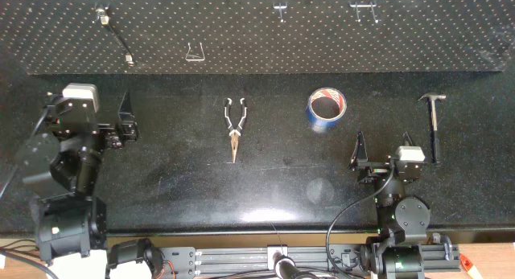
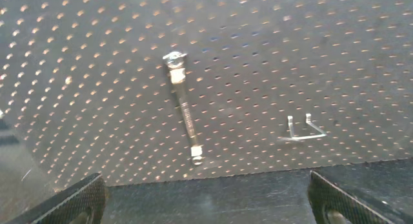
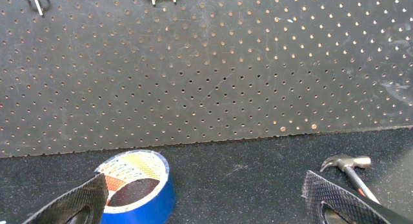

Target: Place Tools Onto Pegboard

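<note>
Left gripper (image 2: 206, 201): fingers released, spread wide, empty. Wrench (image 2: 184, 104) hangs on pegboard (image 2: 290, 50), ahead of fingers.
Right gripper (image 3: 206, 204): fingers released, empty. Tape roll (image 3: 135, 185) near inner finger, hammer (image 3: 348, 169) near outer finger.
Pliers (image 1: 234, 130) flat on table (image 1: 161, 174), between grippers.

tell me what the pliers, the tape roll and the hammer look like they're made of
Pliers: metal jaws, black-and-white grips on the handles, probably plastic or rubber; brownish nose could be rust or coating.
Tape roll: glossy blue plastic-looking film, smooth sheen.
Hammer: polished metal head, bright reflections; dark handle, maybe rubber or paint.
</note>
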`<state>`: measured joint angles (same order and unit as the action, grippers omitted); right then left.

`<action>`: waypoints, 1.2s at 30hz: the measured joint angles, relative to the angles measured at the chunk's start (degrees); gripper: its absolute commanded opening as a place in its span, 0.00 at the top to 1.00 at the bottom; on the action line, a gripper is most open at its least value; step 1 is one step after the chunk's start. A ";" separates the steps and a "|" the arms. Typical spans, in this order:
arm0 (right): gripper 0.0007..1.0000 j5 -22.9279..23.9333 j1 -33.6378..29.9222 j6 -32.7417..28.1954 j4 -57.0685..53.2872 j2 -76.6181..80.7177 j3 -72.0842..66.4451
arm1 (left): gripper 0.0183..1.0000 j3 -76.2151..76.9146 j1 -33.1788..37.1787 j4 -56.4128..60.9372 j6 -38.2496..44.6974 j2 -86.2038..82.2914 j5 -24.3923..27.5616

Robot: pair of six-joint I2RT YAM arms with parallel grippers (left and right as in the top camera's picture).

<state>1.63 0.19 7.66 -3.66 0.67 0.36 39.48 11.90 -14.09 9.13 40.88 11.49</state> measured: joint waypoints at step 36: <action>0.02 0.00 0.00 0.00 0.02 0.02 0.02 | 0.00 4.70 -45.42 -26.51 -44.85 13.46 -16.85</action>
<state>1.63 0.19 7.66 -3.64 0.69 0.38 44.18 -33.52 -40.60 -35.73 54.35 -5.37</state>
